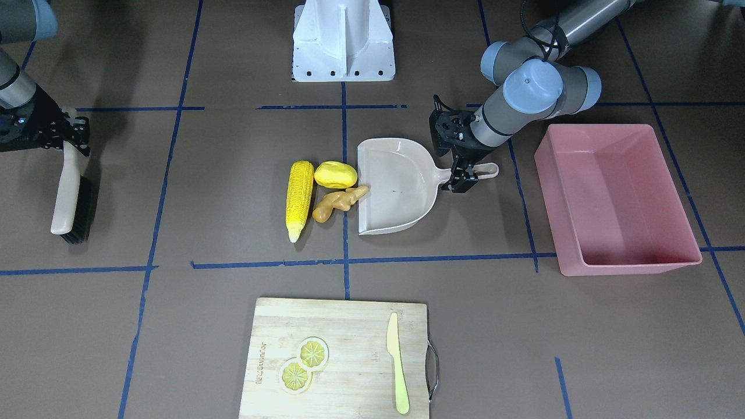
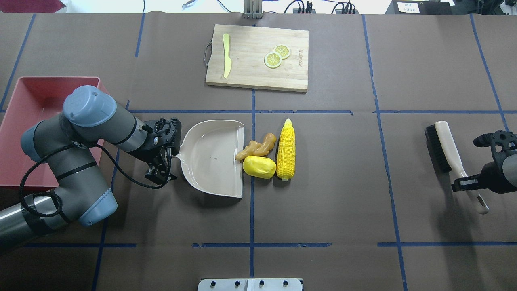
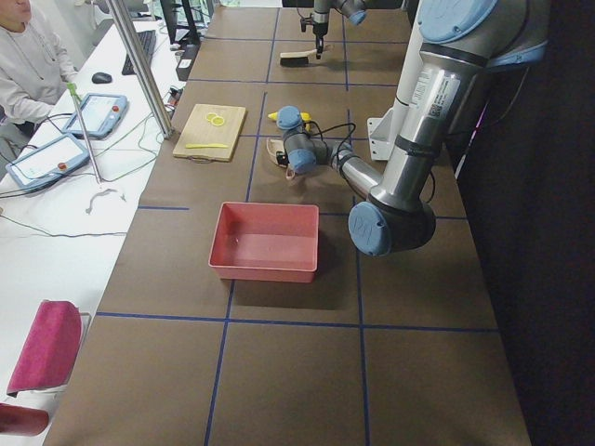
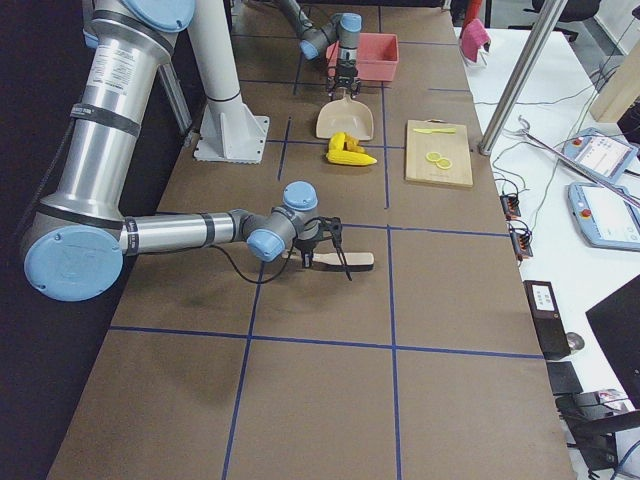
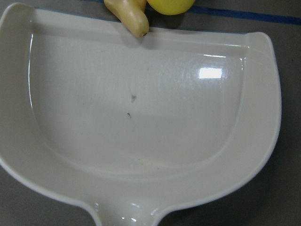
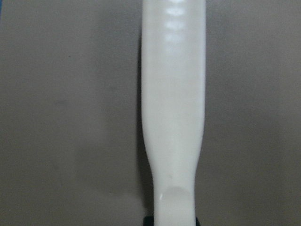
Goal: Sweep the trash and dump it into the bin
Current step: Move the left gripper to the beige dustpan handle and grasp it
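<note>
Beige plastic dustpan [image 1: 396, 192], front-facing view: it lies flat, with the left gripper [image 1: 464, 181] closing on its thin handle. The trash sits at the pan's open lip: the ginger root [image 1: 337, 202] touches the lip, the potato lump [image 1: 335, 174] is just beside it, and the corn cob [image 1: 299, 198] lies further out, parallel to the lip. The pink bin [image 1: 628, 265] stands on the pan's handle side, apart from it. The brush [image 1: 71, 198] lies well apart from the pan, beyond the corn, with the right gripper [image 1: 73, 142] clamped on its handle. Overhead view: the corn is long against the lip's width, so a skewed sweep would likely jam one end on a side wall or roll the cob past a corner. The left elbow overlaps the bin, and a careless swing might knock its rim. Left side view: nothing shows inside the bin, which sits behind the pan's handle. Right side view: the brush is gripped by the handle well back from the bristles, so bristle drag could pivot it in the jaws. Left wrist view: the ginger's tip rests over the lip. A hard push may shove the pan backward or twist it about the slim handle, and a loaded lift might then tip and spill. Right wrist view: only the brush handle and the table show.
</note>
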You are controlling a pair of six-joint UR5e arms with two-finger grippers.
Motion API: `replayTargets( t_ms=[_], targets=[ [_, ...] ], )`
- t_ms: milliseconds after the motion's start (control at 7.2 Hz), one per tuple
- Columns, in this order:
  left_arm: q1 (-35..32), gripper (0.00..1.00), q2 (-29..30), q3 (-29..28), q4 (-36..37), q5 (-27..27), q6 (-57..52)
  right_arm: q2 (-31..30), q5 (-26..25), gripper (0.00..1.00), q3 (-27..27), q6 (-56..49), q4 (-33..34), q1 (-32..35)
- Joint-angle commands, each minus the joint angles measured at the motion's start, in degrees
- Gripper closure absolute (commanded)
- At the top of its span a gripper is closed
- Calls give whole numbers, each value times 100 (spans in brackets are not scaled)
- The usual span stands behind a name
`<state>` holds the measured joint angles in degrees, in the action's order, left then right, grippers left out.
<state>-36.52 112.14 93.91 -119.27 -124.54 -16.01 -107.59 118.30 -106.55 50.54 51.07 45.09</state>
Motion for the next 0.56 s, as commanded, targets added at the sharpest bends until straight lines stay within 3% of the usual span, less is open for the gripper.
replayTargets(
  t_ms=[0,139,417],
  targets=[
    [5,45,10,-5,18,0,10,1,0,100,-7,0,0,0],
    [5,53,10,-5,18,8,1,1,0,100,-7,0,0,0],
    [-13,55,10,21,18,269,-25,1,0,100,-7,0,0,0]
  ],
)
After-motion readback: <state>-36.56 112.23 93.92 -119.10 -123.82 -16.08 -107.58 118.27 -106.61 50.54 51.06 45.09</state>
